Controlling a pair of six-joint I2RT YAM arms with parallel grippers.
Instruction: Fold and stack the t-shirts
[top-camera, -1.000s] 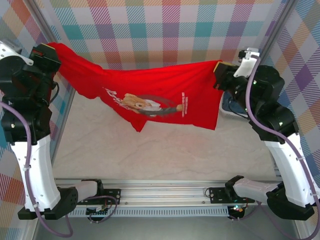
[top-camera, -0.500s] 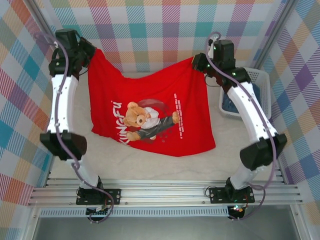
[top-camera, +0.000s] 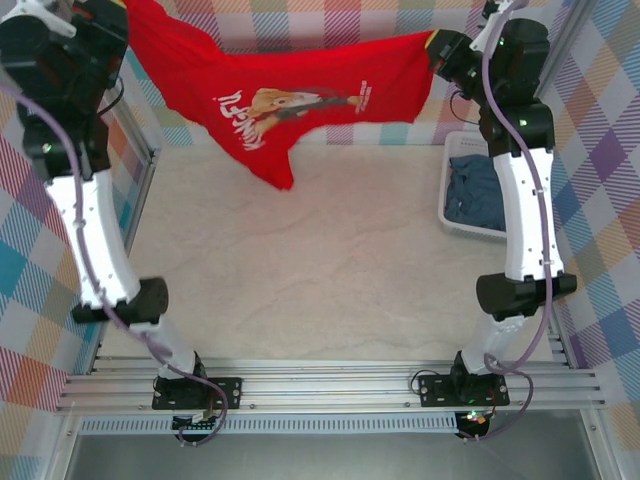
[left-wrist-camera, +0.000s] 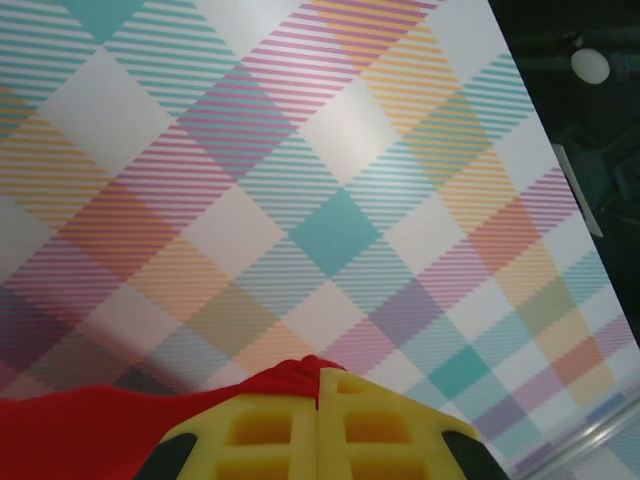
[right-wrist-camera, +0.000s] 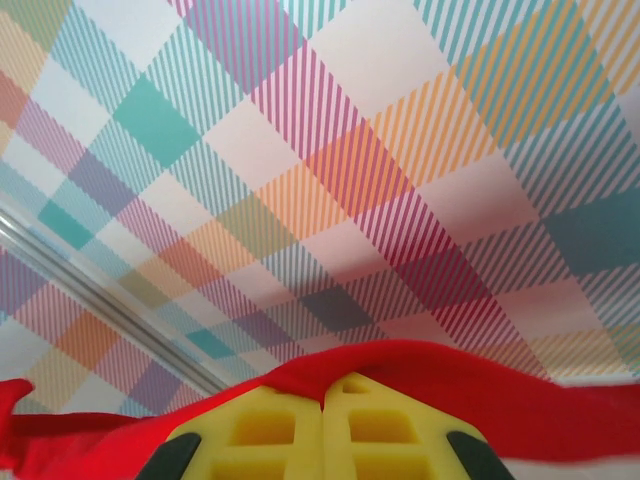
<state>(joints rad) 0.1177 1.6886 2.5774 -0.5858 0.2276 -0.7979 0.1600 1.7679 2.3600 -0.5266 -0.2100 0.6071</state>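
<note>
- Red t-shirt (top-camera: 290, 95) hangs in the air between my two arms, high over the far end of the table (top-camera: 300, 290) and close to the plaid back wall (top-camera: 330, 20). As far as I can see, none of it touches the tabletop.
- Its teddy-bear print (top-camera: 285, 100) faces the overhead camera. The upper edge is pulled fairly taut, and a loose flap droops to a point below the print, left of centre.
- Left gripper (left-wrist-camera: 318, 430) has its yellow pads pressed together with red cloth pinched between them.
- Right gripper (right-wrist-camera: 322, 425) is clamped the same way on the opposite end, with red fabric bunched over its tips.
- I judge the step in hand to be laying the shirt flat. I want both arms to descend evenly with the edge kept tight, so the drooping flap lands first and smooths out rather than tucking under.
- The blue-grey t-shirt (top-camera: 480, 195) lies crumpled in the white basket (top-camera: 449, 222) on the right, well apart from the red one.
</note>
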